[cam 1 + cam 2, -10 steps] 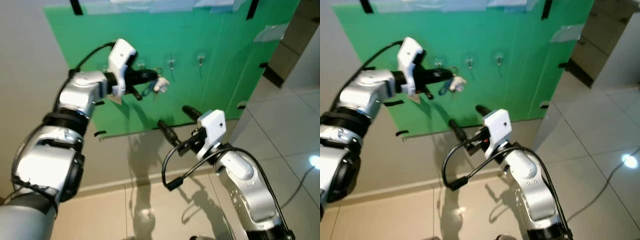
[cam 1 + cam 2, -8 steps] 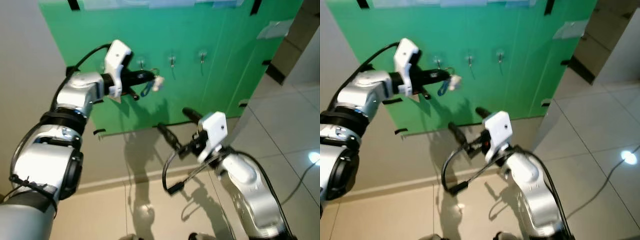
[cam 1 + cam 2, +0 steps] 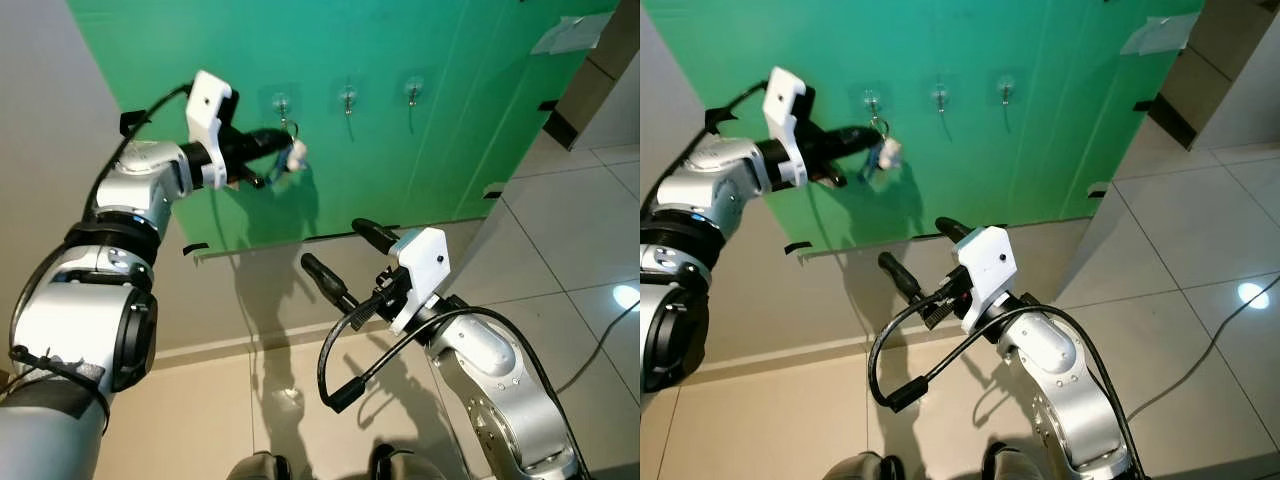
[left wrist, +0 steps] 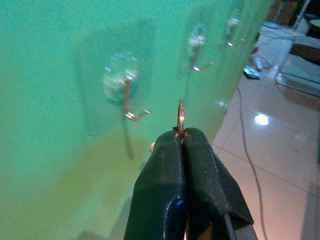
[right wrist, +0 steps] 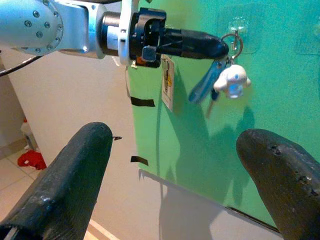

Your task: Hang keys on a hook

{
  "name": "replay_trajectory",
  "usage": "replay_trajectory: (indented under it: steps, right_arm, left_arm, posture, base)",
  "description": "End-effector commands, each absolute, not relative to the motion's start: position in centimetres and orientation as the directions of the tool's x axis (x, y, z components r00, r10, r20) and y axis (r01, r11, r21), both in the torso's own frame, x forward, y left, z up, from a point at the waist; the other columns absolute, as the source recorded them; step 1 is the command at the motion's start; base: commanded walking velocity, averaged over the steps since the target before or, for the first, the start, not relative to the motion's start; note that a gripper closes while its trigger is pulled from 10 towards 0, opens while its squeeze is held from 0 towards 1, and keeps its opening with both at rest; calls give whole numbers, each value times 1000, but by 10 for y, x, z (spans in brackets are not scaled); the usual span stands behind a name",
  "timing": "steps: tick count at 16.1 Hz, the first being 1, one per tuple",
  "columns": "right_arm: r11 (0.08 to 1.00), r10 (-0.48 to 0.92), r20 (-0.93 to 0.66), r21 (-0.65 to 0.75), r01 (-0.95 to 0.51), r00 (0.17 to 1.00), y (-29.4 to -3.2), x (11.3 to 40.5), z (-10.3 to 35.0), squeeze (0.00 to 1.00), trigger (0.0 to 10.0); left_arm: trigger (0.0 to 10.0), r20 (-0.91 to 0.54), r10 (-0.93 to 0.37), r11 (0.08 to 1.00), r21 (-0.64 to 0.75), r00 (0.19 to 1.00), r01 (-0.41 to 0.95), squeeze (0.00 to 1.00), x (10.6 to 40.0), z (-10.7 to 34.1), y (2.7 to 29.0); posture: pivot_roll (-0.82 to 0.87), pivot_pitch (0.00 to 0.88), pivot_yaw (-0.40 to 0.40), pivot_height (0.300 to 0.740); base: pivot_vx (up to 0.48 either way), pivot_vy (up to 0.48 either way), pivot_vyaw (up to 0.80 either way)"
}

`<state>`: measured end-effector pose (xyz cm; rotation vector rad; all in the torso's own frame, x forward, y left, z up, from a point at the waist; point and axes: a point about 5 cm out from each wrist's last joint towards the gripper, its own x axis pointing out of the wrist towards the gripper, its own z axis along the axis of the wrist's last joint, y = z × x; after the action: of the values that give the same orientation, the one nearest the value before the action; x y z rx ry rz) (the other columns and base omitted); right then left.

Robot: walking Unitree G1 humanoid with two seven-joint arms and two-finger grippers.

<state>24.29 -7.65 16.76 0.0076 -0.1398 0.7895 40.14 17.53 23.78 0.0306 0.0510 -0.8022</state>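
Observation:
My left gripper (image 3: 280, 137) is raised to the green board (image 3: 460, 110) and shut on the metal ring (image 4: 180, 116) of the keys (image 5: 226, 80). A blue key and a small white figure charm hang from that ring. The ring is held just beside the leftmost clear hook (image 4: 127, 95), apart from it. Two more hooks (image 3: 347, 99) sit in a row to the right. Lower down, in front of the board, my right gripper (image 3: 335, 255) stands open with nothing between its fingers (image 5: 77, 170).
The green board is taped to a pale wall (image 3: 60, 150) with black tape strips (image 3: 196, 248). Glossy beige floor tiles (image 3: 580, 250) spread below and to the right. A cable (image 3: 1200, 360) lies on the floor at right. My feet (image 3: 260, 466) show at the bottom.
The camera has shifted, so the board sits higher and wider in view. My left gripper has carried the keys closer to the leftmost hook. The right arm hardly moved.

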Motion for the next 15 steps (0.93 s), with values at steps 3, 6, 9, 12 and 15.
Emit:
replay_trajectory:
  steps: [3,6,9,12,15]
  right_arm:
    - [672,737,136,-45,-739,662,-68,240,172,0,10000]
    - [661,747,132,-38,-749,652,-65,238,171,0,10000]
    - [658,749,130,-35,-752,649,-63,238,170,0,10000]
    - [657,750,126,-29,-753,650,-62,235,169,0,10000]
    - [659,748,123,-22,-752,652,-61,235,168,0,10000]
  left_arm:
    - [10000,4,-655,756,-4,756,655,0,404,247,188]
    - [10000,37,-635,771,-37,772,636,0,406,248,186]
    - [10000,63,-639,764,-65,766,643,0,407,250,178]
    - [10000,66,-653,750,-89,755,656,0,409,248,168]
    - [10000,33,-629,766,-147,777,626,0,410,241,166]
  posture:
    - [-61,164,63,740]
    - [-62,162,61,740]
    - [-69,158,64,740]
    - [-75,155,70,740]
    - [-77,154,75,740]
  base:
    - [0,0,0]
    - [0,0,0]
    - [0,0,0]
    - [0,0,0]
    - [0,0,0]
